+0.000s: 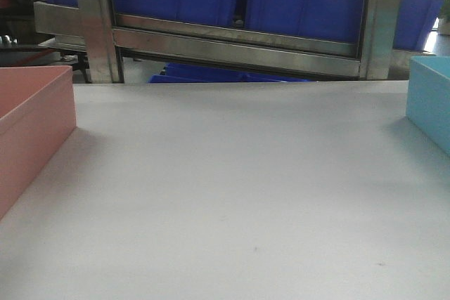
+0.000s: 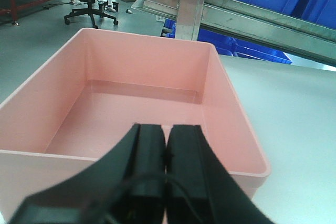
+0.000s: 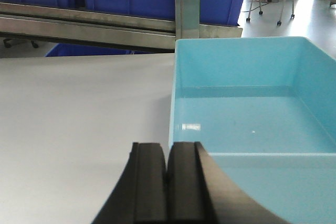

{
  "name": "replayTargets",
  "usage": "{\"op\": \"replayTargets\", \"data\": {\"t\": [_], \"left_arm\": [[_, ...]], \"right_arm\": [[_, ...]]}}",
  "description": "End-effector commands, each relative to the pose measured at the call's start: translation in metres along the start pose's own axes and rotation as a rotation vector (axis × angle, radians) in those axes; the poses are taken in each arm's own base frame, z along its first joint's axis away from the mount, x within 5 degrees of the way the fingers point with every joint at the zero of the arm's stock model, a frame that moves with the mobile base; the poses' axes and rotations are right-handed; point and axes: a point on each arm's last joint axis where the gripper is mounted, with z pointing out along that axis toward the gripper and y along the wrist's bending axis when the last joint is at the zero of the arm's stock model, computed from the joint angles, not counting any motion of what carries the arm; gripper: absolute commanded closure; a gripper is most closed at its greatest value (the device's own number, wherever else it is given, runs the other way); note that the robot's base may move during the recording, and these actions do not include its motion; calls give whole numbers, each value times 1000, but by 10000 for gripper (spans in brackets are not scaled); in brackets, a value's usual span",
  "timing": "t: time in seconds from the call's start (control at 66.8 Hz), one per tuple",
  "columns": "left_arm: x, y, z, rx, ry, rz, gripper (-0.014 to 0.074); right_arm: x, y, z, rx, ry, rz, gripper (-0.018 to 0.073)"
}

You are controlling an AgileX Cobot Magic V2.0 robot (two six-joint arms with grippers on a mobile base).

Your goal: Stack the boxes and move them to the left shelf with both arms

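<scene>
Pink bin (image 1: 28,117) sits at 9 o'clock on the worktop (image 1: 232,194), blue bin (image 1: 432,100) at 3, well apart, with what seems the shelf (image 1: 232,43) at 12. Left jaws hang clenched and empty over pink's near rim, right jaws likewise at blue's near-left corner. Descending shut would shove a bin; a one-wall pinch could let it tilt and jam when nesting
</scene>
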Motion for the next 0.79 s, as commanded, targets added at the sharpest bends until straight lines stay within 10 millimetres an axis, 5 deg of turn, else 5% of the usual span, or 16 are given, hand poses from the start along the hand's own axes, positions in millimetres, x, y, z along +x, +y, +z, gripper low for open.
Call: {"op": "replayTargets", "data": {"t": [0.0, 0.449, 0.629, 0.778], "left_arm": [[-10, 0, -2, 4, -111, -16, 604], [-21, 0, -4, 5, -226, -44, 604], [-51, -2, -12, 11, -394, -44, 603], [-106, -10, -17, 27, -330, -30, 603]], "right_arm": [[-16, 1, -4, -9, -128, -2, 506], [-16, 1, -4, -9, -128, -2, 506], [-16, 1, -4, -9, -128, -2, 506], [-16, 1, -4, -9, -128, -2, 506]]}}
